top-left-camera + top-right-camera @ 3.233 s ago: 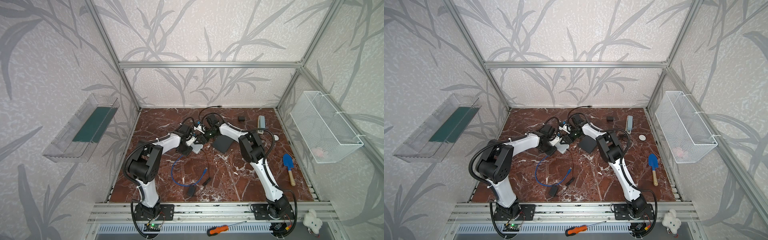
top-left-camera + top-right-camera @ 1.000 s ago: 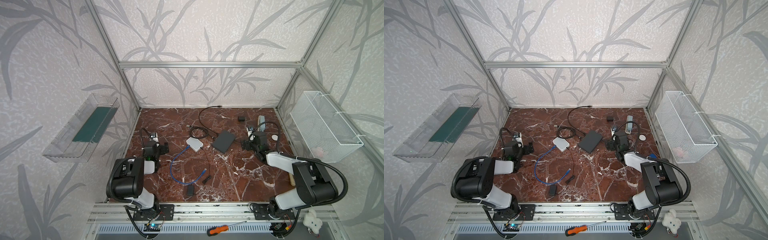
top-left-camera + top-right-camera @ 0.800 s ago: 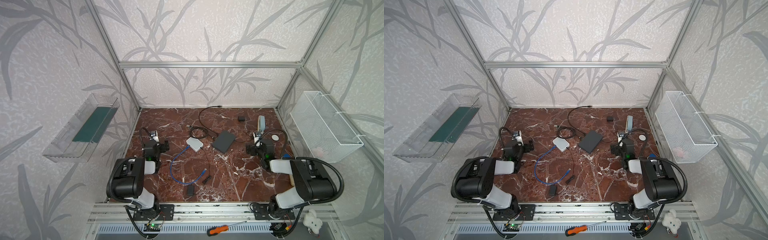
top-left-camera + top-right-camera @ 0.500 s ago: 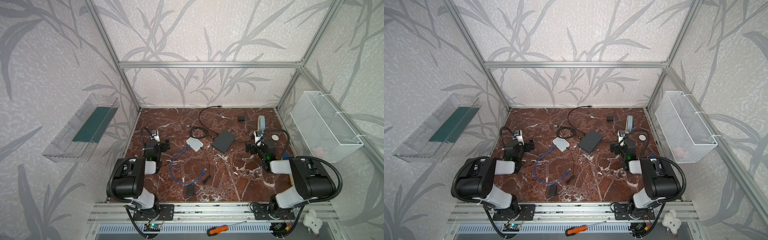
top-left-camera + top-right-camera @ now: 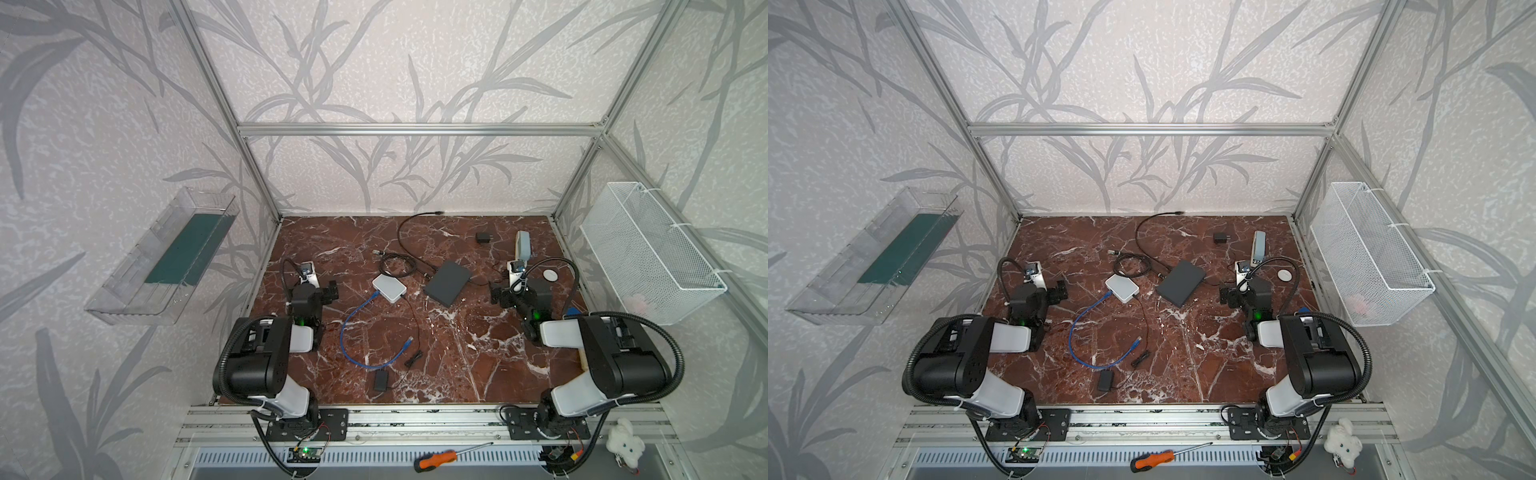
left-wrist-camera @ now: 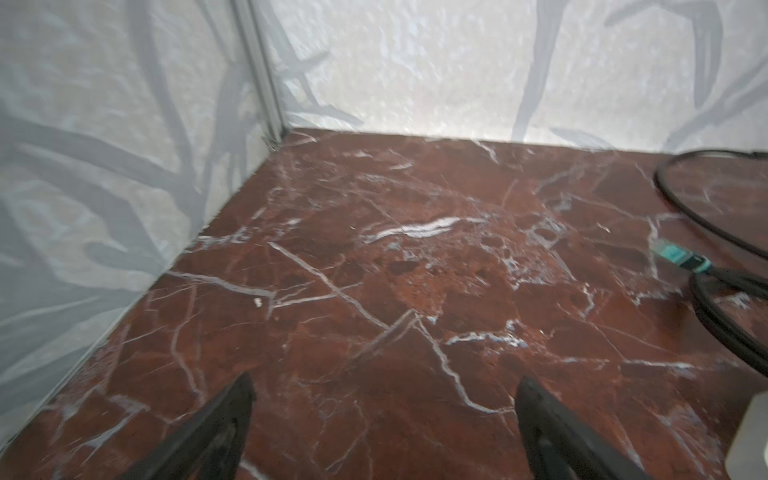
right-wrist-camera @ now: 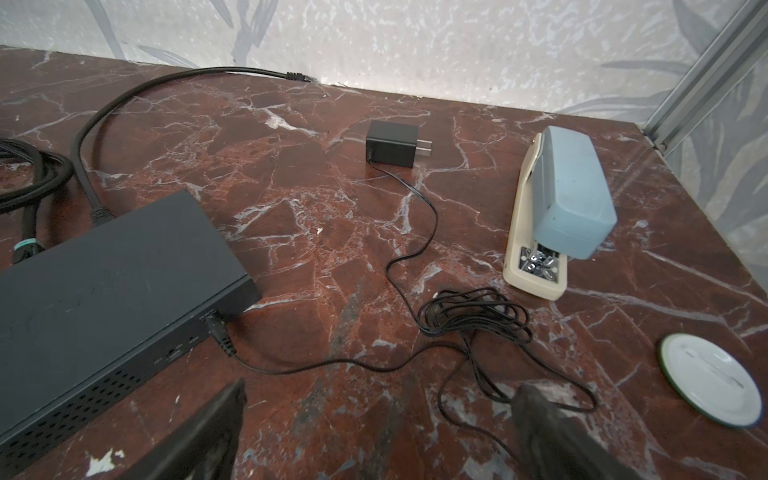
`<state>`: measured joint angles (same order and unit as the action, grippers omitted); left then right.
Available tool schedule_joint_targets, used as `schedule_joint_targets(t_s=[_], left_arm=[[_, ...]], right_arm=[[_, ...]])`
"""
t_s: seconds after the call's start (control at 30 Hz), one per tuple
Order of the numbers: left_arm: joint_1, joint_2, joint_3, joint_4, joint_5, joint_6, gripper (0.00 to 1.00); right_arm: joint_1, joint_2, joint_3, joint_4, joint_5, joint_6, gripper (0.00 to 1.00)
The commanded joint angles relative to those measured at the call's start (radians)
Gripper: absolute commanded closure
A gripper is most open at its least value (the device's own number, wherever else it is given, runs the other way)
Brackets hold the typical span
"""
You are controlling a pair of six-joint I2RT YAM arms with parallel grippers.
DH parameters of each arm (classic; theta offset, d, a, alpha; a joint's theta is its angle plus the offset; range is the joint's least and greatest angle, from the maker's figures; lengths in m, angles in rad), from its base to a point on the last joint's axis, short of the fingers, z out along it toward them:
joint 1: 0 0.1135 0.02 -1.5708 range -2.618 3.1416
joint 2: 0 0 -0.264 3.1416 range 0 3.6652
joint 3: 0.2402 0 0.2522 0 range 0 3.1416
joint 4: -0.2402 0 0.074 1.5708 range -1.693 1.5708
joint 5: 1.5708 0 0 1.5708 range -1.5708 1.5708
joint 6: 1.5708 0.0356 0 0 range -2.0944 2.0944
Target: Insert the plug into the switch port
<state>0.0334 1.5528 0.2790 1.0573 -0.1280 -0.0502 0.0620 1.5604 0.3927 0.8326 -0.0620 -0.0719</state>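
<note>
The white switch box [image 5: 389, 288] [image 5: 1122, 288] lies left of the table's middle; its corner shows in the left wrist view [image 6: 752, 436]. A very thin black cord [image 5: 415, 328] runs from its right edge toward the front, to a small black adapter block [image 5: 381, 380] [image 5: 1105, 380]. The plug sits at that edge; it and the port are too small to make out. My left gripper [image 5: 320, 291] [image 6: 384, 399] stands open over bare marble, left of the box. Near the right side, my right gripper [image 5: 517, 291] [image 7: 378, 403] is open and empty over a thin cord.
A blue cable [image 5: 349, 332] loops from the white box. A dark grey slab [image 5: 449, 282] [image 7: 104, 291] has thick black cables [image 5: 399, 266] and its own cord and adapter [image 7: 392, 143]. A stapler [image 7: 569, 199] and a white disc [image 7: 710, 378] lie far right.
Both arms have left the white box and folded back to their own sides, grippers empty. In the last second the right gripper drew a little right; the left barely moved.
</note>
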Motion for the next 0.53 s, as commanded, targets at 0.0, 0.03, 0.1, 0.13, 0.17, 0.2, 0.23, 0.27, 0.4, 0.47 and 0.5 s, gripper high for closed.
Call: schedule_joint_targets(t_s=[0.0, 0.03, 0.1, 0.13, 0.17, 0.2, 0.23, 0.27, 0.4, 0.47, 0.5], left_arm=[[-0.033, 0.027, -0.063, 0.209, -0.022, 0.039, 0.01], [-0.061, 0.049, -0.023, 0.191, 0.013, 0.106, 0.01], [-0.060, -0.032, 0.042, -0.066, -0.132, 0.009, 0.01], [-0.049, -0.038, 0.061, -0.128, -0.222, -0.049, 0.01], [-0.025, -0.019, 0.057, -0.093, -0.210, -0.070, 0.01], [-0.023, 0.014, 0.048, -0.025, -0.163, -0.042, 0.01], [-0.028, 0.029, 0.056, 0.007, -0.135, -0.010, 0.01], [-0.036, 0.004, 0.080, -0.082, -0.096, 0.000, 0.01], [-0.031, 0.013, 0.099, -0.126, -0.020, 0.022, 0.01], [-0.033, 0.007, 0.094, -0.112, -0.022, 0.022, 0.01], [-0.033, 0.006, 0.101, -0.133, -0.018, 0.022, 0.01]], right_arm=[[0.001, -0.017, 0.017, 0.002, -0.006, -0.002, 0.01], [0.000, -0.017, 0.017, 0.002, -0.006, -0.002, 0.01], [0.001, -0.017, 0.018, 0.001, -0.006, -0.002, 0.01], [0.001, -0.017, 0.017, 0.002, -0.006, -0.001, 0.01], [0.001, -0.018, 0.017, 0.002, -0.006, -0.002, 0.01], [0.001, -0.018, 0.018, 0.001, -0.006, -0.002, 0.01], [0.001, -0.017, 0.018, 0.002, -0.006, -0.002, 0.01], [0.001, -0.017, 0.018, 0.001, -0.006, -0.002, 0.01], [0.001, -0.017, 0.026, -0.015, -0.005, 0.001, 0.01], [0.001, -0.017, 0.024, -0.012, -0.006, -0.001, 0.01], [0.001, -0.020, 0.019, -0.005, -0.013, -0.004, 0.01]])
